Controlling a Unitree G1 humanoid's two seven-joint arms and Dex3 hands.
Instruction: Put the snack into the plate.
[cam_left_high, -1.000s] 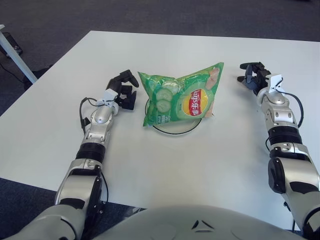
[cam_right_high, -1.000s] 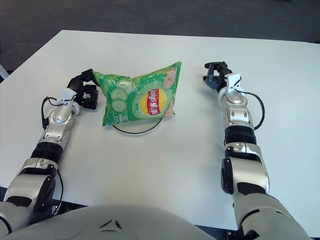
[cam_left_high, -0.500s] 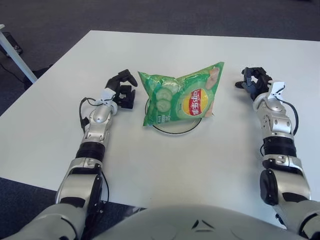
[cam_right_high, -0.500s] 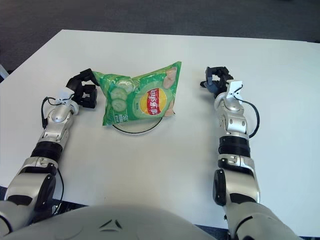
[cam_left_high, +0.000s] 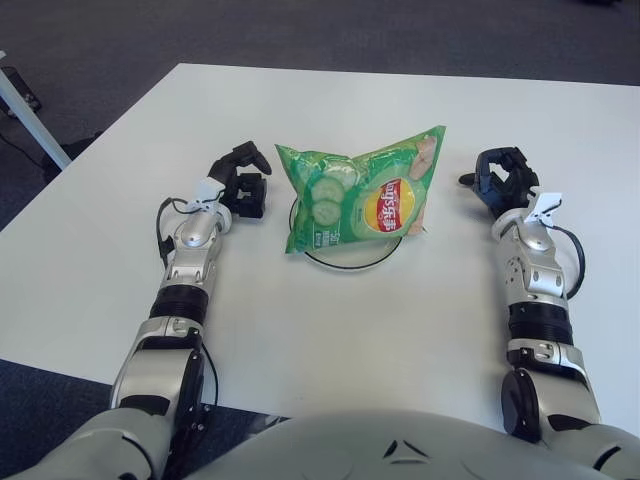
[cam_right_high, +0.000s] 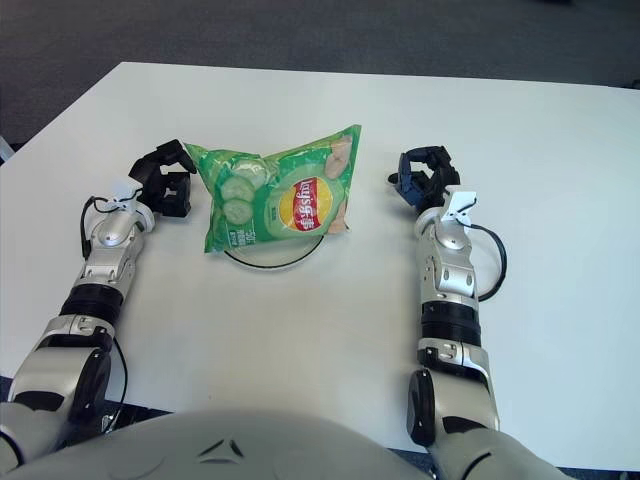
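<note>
A green snack bag (cam_left_high: 361, 197) with cucumber slices and a red-yellow logo lies on top of a white plate (cam_left_high: 350, 262), whose dark rim shows below the bag. My left hand (cam_left_high: 243, 184) is just left of the bag's left corner, fingers relaxed and holding nothing. My right hand (cam_left_high: 499, 182) sits to the right of the bag, apart from it, fingers loosely spread and empty. In the right eye view the bag (cam_right_high: 282, 200) lies between the left hand (cam_right_high: 168, 182) and the right hand (cam_right_high: 423, 178).
The white table (cam_left_high: 330, 330) spreads around the plate. Dark carpet lies beyond the table's far and left edges. A white table leg (cam_left_high: 30, 115) stands at the far left.
My right hand has drawn in leftward and nearer to me, closer to the bag's right side. My left hand has eased slightly left, away from the bag. The bag has not moved.
</note>
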